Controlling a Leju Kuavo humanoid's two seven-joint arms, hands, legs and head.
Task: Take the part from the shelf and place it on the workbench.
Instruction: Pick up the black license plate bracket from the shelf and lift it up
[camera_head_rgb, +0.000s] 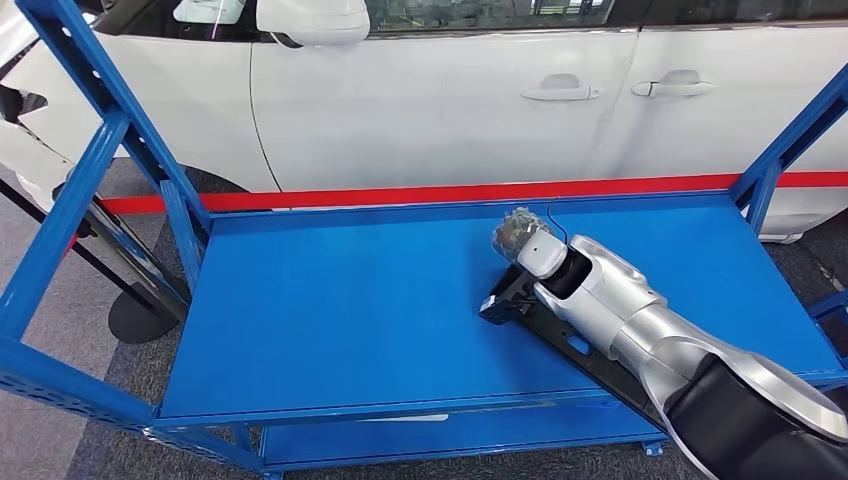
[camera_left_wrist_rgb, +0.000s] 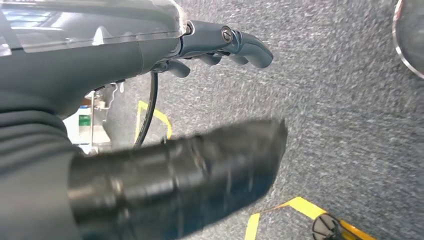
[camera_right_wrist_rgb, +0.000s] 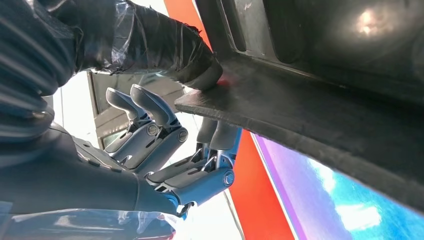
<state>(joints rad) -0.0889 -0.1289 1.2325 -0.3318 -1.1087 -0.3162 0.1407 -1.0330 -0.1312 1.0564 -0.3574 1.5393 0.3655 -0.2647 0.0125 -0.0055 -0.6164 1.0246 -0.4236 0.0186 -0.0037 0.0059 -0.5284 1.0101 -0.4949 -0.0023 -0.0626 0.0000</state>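
The part (camera_head_rgb: 508, 300) is a long black piece lying aslant on the blue shelf (camera_head_rgb: 330, 300), its far end near the shelf's middle and the rest hidden under my right arm. My right hand (camera_head_rgb: 520, 236) reaches over that far end. In the right wrist view the thumb (camera_right_wrist_rgb: 195, 65) presses on the part's (camera_right_wrist_rgb: 320, 100) flat edge, and some fingers (camera_right_wrist_rgb: 220, 137) pass behind that edge, so the right hand (camera_right_wrist_rgb: 165, 150) grips it. My left hand (camera_left_wrist_rgb: 220, 50) hangs over grey carpet with its fingers loosely apart and nothing in it.
Blue uprights (camera_head_rgb: 100, 120) frame the shelf at left and right. A white car (camera_head_rgb: 450, 90) stands close behind a red band (camera_head_rgb: 400, 194) along the shelf's back. A lower blue shelf level (camera_head_rgb: 450, 435) shows beneath. Yellow tape (camera_left_wrist_rgb: 300, 205) marks the carpet.
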